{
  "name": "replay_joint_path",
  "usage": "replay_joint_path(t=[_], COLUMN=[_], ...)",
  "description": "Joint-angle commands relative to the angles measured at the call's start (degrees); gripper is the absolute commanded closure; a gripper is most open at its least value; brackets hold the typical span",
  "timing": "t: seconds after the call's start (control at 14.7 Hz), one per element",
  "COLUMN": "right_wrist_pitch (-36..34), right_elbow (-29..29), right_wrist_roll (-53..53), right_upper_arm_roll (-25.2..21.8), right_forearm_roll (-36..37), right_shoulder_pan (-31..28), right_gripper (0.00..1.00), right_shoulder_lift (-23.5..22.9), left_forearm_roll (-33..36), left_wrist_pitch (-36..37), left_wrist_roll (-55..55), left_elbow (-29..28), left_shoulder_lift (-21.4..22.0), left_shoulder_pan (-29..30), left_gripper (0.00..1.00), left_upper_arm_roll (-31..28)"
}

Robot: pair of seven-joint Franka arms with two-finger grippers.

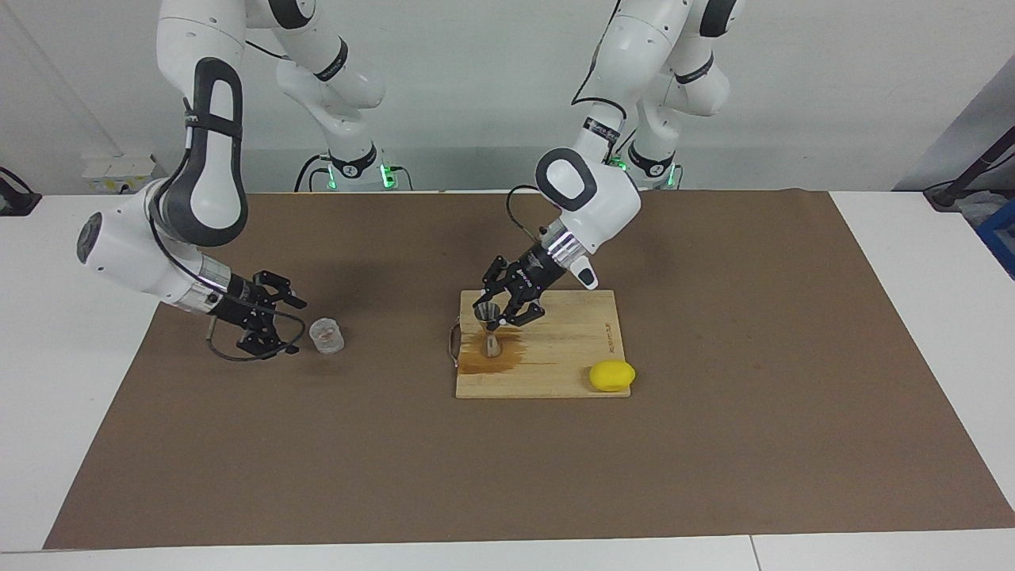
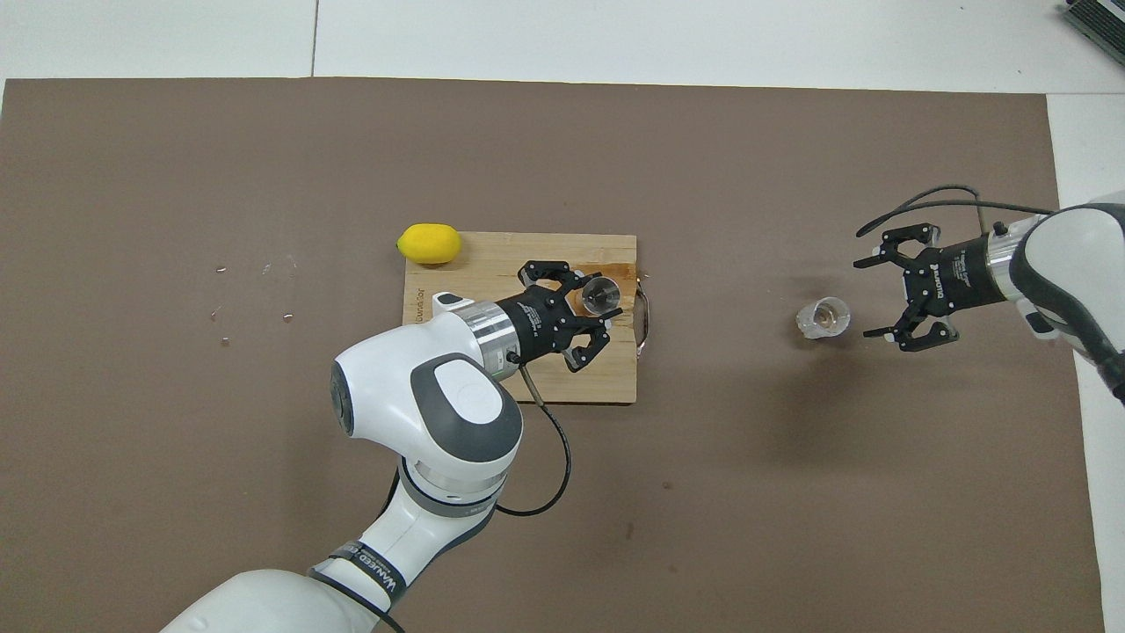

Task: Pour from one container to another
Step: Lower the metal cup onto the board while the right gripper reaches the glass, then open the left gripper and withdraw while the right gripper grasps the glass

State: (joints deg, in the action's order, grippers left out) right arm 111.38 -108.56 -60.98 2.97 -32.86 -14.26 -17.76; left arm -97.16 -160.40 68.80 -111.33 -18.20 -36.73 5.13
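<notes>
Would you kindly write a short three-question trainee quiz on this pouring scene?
1. True or false: the left hand is shut on the jigger.
2. What does the glass tumbler stand on: A the cutting board, B the brown mat, C the lemon?
3. Fill in: the right hand is ____ beside the tumbler.

Key: 1 true; 2 B; 3 open.

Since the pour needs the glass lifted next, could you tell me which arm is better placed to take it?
The right. Its open claw sits low beside the glass, facing it. The left claw is shut on the jigger on the board, so it is probably busy steadying it.
</notes>
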Motion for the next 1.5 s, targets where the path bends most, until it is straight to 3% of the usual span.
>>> replay_joint_path(t=[0.0,0.07,0.14,0.54,0.82,1.16,1.43], right_wrist_pitch=[2.3,2.3,2.3,2.8,4.2,4.3,4.4], right_elbow=[-3.6,-3.7,-3.8,-5.2,-7.1,-7.5,-7.5], right_wrist_roll=[7.1,9.6,12.2,16.1,16.4,16.9,17.4], right_upper_arm_roll=[0.5,0.5,0.5,0.5,0.5,0.5,0.5], right_forearm_roll=[-3.9,-4.0,-4.9,-9.3,-11.7,-11.7,-11.7], right_shoulder_pan=[-2.3,-3.0,-3.9,-3.4,-2.4,-1.6,-1.5], right_gripper=[0.0,0.0,0.0,0.0,0.0,0.01,0.15], right_shoulder_lift=[-0.2,-1.6,-2.5,-4.5,-4.1,-4.0,-4.0], left_forearm_roll=[-1.1,-0.9,-0.7,0.2,0.4,14.1,31.4], left_wrist_pitch=[-0.7,-0.5,0.0,1.5,3.2,16.3,29.7], left_wrist_roll=[-1.7,-1.7,-1.7,-0.9,-0.7,-0.8,-0.9], left_elbow=[0.1,0.4,0.6,1.6,1.5,3.8,10.2], left_shoulder_lift=[-0.3,-0.3,-0.3,1.0,4.2,4.6,3.6], left_shoulder_pan=[-0.8,-0.5,-0.4,-0.4,-0.4,6.4,14.6], left_gripper=[0.72,0.18,0.0,0.0,0.0,0.0,0.0], left_upper_arm_roll=[-0.8,-0.8,-0.9,-0.9,-1.3,-1.8,-1.8])
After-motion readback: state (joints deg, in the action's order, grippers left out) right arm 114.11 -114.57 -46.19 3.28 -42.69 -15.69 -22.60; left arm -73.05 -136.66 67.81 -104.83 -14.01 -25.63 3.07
